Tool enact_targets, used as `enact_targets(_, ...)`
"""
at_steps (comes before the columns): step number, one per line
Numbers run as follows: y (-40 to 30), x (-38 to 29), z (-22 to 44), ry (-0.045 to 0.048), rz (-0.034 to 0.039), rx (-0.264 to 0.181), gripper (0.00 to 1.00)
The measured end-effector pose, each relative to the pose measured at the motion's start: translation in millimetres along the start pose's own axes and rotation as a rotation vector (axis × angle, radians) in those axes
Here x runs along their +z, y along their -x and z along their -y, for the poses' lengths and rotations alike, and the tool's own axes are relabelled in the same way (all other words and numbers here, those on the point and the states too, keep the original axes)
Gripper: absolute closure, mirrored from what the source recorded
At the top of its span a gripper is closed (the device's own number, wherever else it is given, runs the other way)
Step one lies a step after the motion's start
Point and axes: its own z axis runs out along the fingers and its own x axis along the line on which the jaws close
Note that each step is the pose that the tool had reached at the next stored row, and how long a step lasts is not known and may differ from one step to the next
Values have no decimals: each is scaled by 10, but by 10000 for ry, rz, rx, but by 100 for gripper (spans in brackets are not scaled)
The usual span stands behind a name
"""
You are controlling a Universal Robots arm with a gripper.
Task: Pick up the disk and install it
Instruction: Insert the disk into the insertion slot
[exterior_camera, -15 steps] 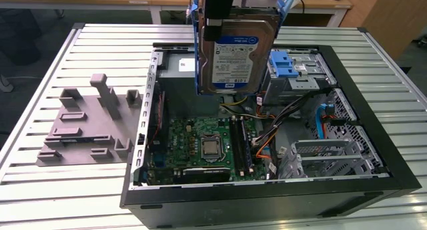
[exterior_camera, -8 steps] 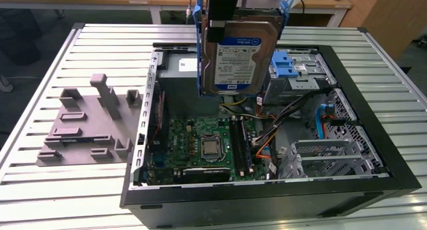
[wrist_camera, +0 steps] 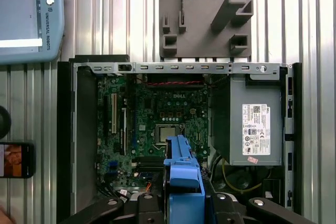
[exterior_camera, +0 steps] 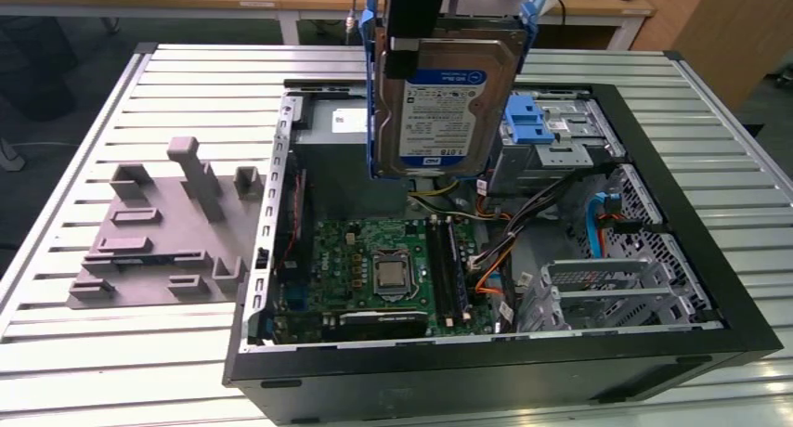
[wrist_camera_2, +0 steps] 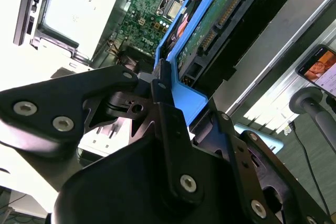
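The disk (exterior_camera: 444, 111), a silver drive with a white-and-blue label in a blue carrier frame, hangs upright above the open computer case (exterior_camera: 694, 353). My gripper (exterior_camera: 415, 46) is shut on its top edge. In the second wrist view the black fingers (wrist_camera_2: 163, 103) clamp the blue carrier (wrist_camera_2: 184, 95), with the disk's green circuit side (wrist_camera_2: 210, 30) beyond them. The first wrist view looks straight down past the carrier (wrist_camera: 184, 182) onto the motherboard (wrist_camera: 163, 124). The disk hovers over the case's rear half, beside the drive cage with a blue latch (exterior_camera: 526, 125).
Inside the case lie the motherboard (exterior_camera: 384, 269), a grey power supply box (wrist_camera: 252, 129) and loose cables (exterior_camera: 484, 260). A grey fixture plate (exterior_camera: 162, 232) sits on the slatted table at the exterior view's left. A teach pendant (wrist_camera: 26, 14) and a phone (wrist_camera: 16, 159) lie near the case.
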Motion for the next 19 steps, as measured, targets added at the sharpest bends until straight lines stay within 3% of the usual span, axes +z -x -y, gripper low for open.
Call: enact_targets(19,0,0,7,0,1,0,64)
